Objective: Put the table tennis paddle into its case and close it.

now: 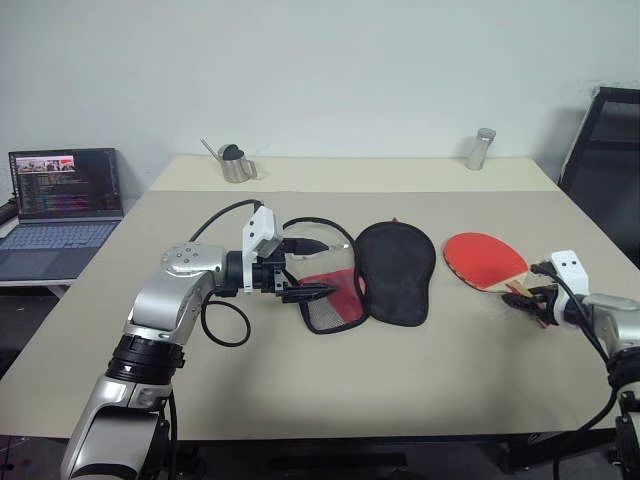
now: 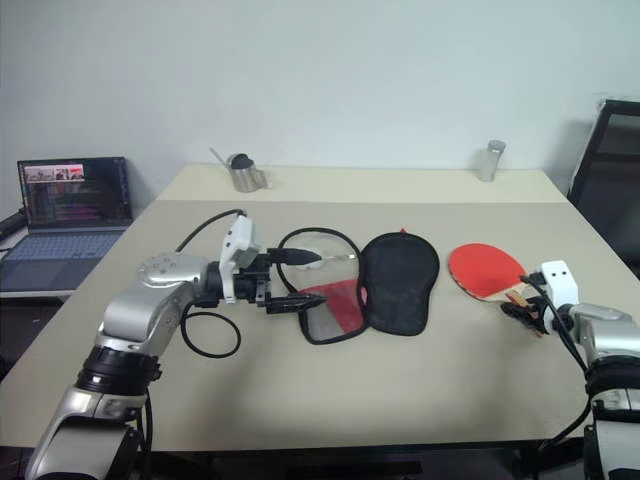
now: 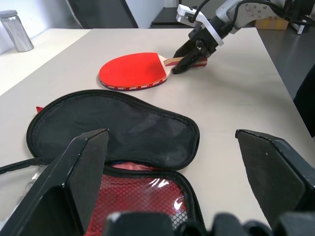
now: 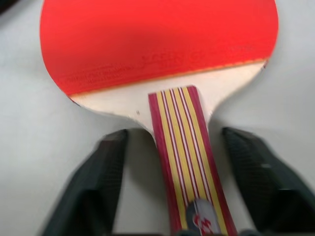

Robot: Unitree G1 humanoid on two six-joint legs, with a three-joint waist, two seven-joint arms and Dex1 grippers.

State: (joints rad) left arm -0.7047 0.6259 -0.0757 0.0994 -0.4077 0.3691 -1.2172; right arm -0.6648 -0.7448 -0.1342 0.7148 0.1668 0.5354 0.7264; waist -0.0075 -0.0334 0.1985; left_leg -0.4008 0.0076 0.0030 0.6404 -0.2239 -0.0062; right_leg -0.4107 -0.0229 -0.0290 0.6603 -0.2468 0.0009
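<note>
Paddle (image 1: 485, 260) one, case (image 1: 385, 275) one lying open, pincers two

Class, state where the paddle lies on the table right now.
The paddle lies flat on the table's right side, just right of the open case, its handle between the right tool's fingers.

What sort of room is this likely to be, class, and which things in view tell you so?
Probably an office or lab workroom: plain beige tables, an open laptop showing code on a side desk, and a black office chair against a bare white wall.
</note>
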